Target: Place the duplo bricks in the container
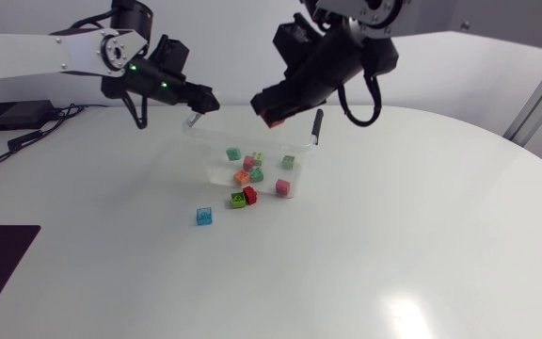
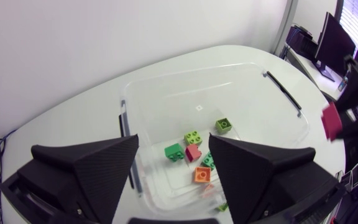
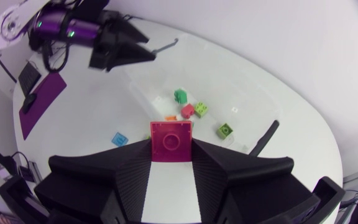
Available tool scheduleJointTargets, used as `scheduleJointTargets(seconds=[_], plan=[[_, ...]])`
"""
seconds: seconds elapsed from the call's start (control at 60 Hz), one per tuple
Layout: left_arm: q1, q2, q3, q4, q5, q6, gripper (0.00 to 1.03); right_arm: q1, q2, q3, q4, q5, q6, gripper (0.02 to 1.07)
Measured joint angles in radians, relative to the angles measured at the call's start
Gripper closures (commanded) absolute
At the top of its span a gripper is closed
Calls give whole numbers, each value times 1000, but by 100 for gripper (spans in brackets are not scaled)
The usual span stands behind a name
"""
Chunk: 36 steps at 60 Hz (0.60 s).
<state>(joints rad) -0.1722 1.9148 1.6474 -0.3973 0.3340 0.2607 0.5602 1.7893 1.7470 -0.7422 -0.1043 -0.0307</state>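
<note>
A clear plastic container (image 1: 301, 151) stands mid-table with several small duplo bricks inside, among them a teal one (image 1: 233, 153), an orange one (image 1: 242, 176) and a pink one (image 1: 282, 187). My right gripper (image 1: 273, 113) hangs above the container's far edge, shut on a magenta brick (image 3: 171, 142). Over the container's far left corner my left gripper (image 1: 201, 100) is open and holds nothing; between its fingers (image 2: 86, 168) the left wrist view looks down on the bricks (image 2: 192, 152) in the container (image 2: 272, 87). A cyan brick (image 1: 203, 216) lies on the table in front of the container.
A red brick (image 1: 250, 194) and a dark green brick (image 1: 238, 200) sit at the container's near wall; I cannot tell whether they are inside it. A black handle (image 1: 317, 126) marks the container's right end. White tabletop (image 1: 393, 235) spreads to the right and front.
</note>
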Motion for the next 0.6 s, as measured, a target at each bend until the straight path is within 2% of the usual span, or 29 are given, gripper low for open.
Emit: scheduleJointTargets(seconds=[0.25,0.433,0.483,0.6], plan=[[14,-344,-319,7,2,161,14,-60,121,137,70,26,58,79],[14,-404,-475,-21,26,301,14,-65,257,223,74,74,69,77],[14,-401,-517,-29,33,332,14,-65,294,248,74,92,69,73],[12,-362,-567,-31,37,398,14,-67,367,297,73,114,73,52]])
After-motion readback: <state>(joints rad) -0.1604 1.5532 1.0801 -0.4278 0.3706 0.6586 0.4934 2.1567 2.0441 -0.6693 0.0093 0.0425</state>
